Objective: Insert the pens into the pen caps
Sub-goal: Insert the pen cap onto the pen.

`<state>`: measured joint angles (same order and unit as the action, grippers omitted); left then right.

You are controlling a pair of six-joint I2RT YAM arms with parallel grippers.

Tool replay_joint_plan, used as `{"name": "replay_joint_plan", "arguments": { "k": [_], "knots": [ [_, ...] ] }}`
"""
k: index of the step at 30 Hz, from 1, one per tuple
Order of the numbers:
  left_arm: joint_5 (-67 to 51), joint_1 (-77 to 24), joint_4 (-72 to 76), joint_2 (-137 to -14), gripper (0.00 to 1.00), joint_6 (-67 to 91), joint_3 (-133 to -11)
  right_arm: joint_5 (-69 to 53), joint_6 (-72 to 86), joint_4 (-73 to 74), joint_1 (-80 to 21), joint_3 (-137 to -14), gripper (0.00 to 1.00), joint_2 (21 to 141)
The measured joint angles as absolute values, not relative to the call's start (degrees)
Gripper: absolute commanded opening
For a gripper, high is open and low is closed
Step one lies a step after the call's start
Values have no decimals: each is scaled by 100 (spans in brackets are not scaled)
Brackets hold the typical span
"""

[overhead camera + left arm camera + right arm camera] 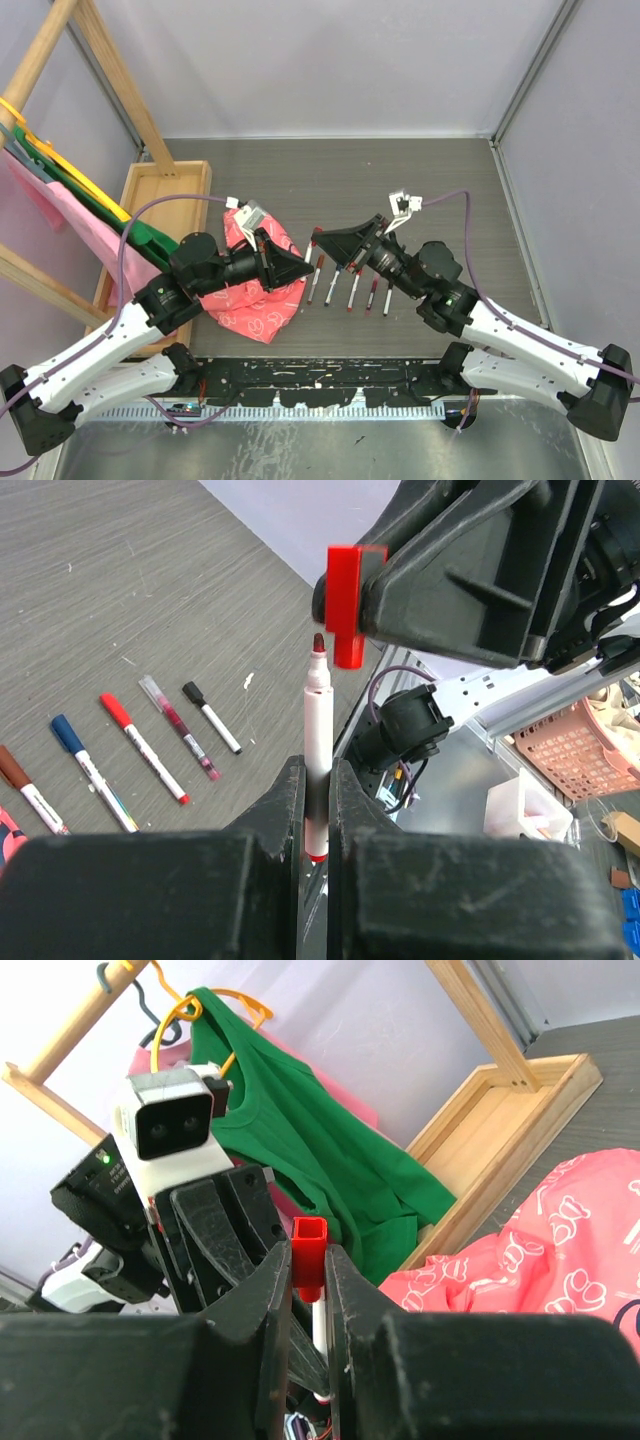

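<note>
My left gripper [317,780] is shut on a white-barrelled pen [318,730] and holds it upright, dark red tip up. My right gripper [309,1265] is shut on a red pen cap [309,1250]. In the left wrist view the cap [346,605] hangs just above and slightly right of the pen tip, with a small gap. In the top view the grippers meet tip to tip: left [300,266], right [322,242]. Several more pens [352,290] lie in a row on the table below them; in the left wrist view they [140,748] have brown, blue, red and black caps on.
A pink patterned cloth [255,295] lies under the left gripper. A wooden tray [160,195] sits at the left, beside a wooden rack with green and pink clothes [70,195]. A pink basket [575,750] stands off the table's near edge.
</note>
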<state>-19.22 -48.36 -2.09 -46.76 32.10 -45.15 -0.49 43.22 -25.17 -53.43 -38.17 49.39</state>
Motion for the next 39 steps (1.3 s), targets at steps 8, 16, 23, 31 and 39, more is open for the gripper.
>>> {"name": "replay_joint_plan", "arguments": {
  "k": [8, 16, 23, 31, 39],
  "knots": [
    [-1927, -4836, -154, -4676, 0, 3212, -4515, 213, 4093, -2215, -5354, -4442, 1, 5002],
    [-1927, -4836, -148, -4676, 0, 3212, -4515, 252, 4069, -2047, -5354, -4466, 1, 5103],
    [-1927, -4836, -99, -4683, 0, 3212, -4515, 250, 4071, -1900, -5354, -4466, 1, 5111],
    [-1927, -4836, -67, -4705, 0, 3212, -4515, 237, 4086, -1820, -5354, -4410, 0, 5111],
    [-1927, -4836, -64, -4727, 0, 3212, -4515, 143, 4095, -1793, -5354, -4399, 0, 5116]
  ]
}}
